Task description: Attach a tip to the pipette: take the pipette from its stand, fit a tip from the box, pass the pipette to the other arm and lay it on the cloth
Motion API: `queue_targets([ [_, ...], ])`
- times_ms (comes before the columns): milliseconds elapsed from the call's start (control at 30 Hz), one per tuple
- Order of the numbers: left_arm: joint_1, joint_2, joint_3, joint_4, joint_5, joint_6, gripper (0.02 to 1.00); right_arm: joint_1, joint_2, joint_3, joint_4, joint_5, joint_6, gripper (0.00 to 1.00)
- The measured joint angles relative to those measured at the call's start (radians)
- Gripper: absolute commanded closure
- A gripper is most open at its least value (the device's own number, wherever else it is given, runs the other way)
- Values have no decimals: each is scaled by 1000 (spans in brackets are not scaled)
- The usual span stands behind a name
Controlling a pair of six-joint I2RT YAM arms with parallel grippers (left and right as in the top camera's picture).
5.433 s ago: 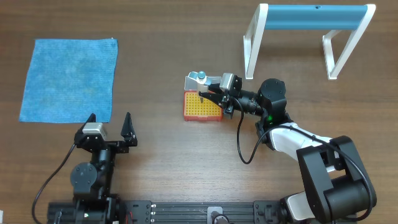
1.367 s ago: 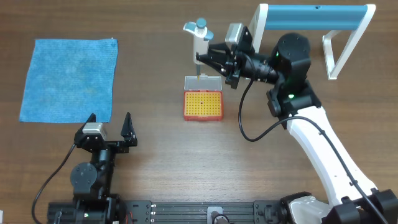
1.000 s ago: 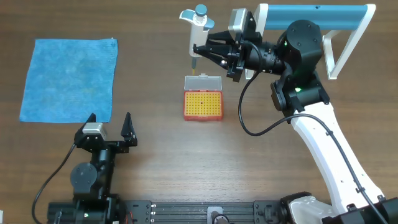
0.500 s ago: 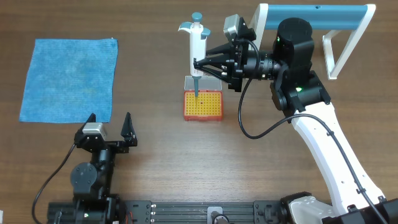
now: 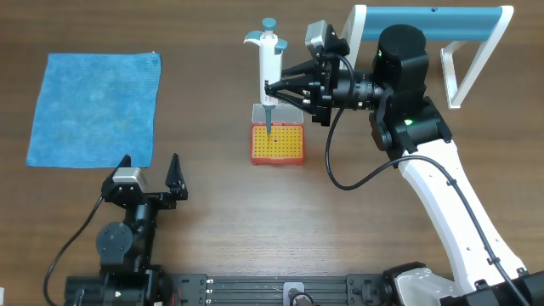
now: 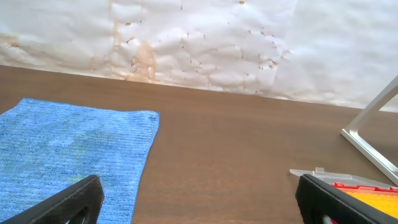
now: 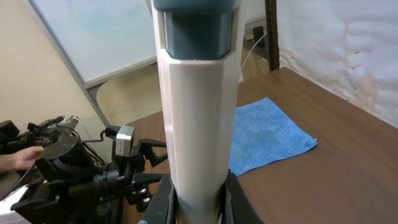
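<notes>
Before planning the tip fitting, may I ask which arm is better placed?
Right: the right fingers hold the pipette, end over the tip box; the left fingers sit empty near the cloth.

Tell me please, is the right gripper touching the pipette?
Touching. In the right wrist view the right gripper has its fingers pressed against both sides of the white pipette, with no gap between them.

Wooden table (image 5: 212, 212), blue cloth (image 5: 93, 109), tip box (image 5: 277, 143), stand (image 5: 429, 34)
</notes>
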Motion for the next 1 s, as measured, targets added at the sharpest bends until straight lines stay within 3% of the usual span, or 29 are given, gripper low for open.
queue_targets([
  [233,0,0,0,2,8,-72,18,0,0,0,0,0,0,925],
  [400,0,0,0,3,20,-343,18,0,0,0,0,-1,0,923],
  [567,0,0,0,5,42,-707,18,0,0,0,0,-6,0,925],
  [733,0,0,0,31,86,-896,18,0,0,0,0,-22,4,925],
  [1000,0,0,0,360,184,-943,20,0,0,0,-3,-47,15,923],
])
